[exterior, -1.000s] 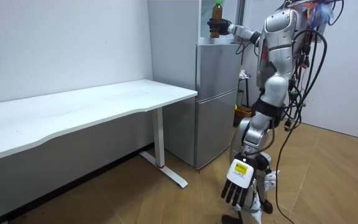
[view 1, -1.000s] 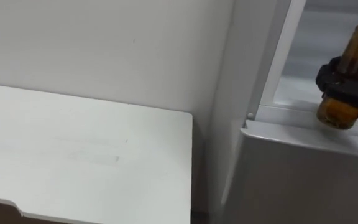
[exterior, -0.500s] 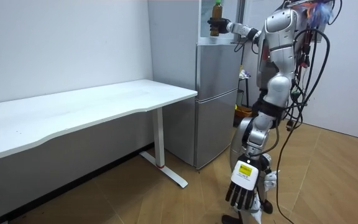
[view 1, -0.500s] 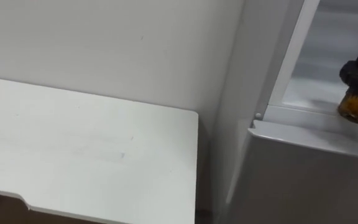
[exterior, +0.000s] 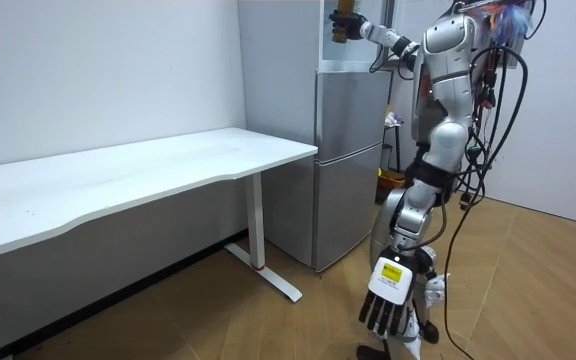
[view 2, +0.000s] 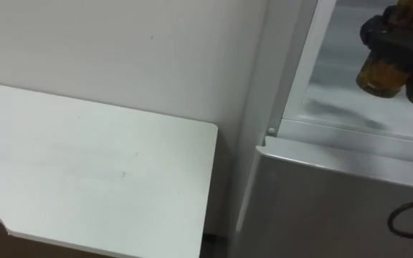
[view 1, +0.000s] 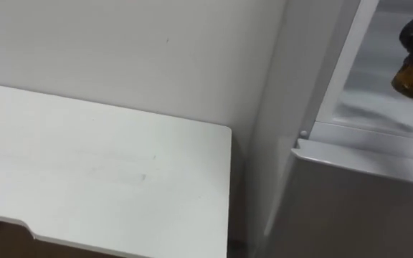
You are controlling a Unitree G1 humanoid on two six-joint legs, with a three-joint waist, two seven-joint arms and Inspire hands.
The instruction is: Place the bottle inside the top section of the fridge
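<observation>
Now higher — bottle (view 2: pixel 377 74) (right hand (view 2: pixel 396 39) clasping it) inside upper fridge (view 2: pixel 350 107).

My robot's torso is glossy silver-white with a dark waist. Black cables loop down its back, on the side away from the fridge (exterior: pixel 353 150). Both hands I see are black: the left hand (exterior: pixel 383 300) carries a white-and-yellow tag, and the right hand (view 2: pixel 386 37) joins a silver-grey wrist.

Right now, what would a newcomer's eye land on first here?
The robot's right hand, curled round an amber bottle, holds it in the open upper compartment of the fridge. Its left hand hangs open low beside its legs, and a long white table stands beside it.
</observation>
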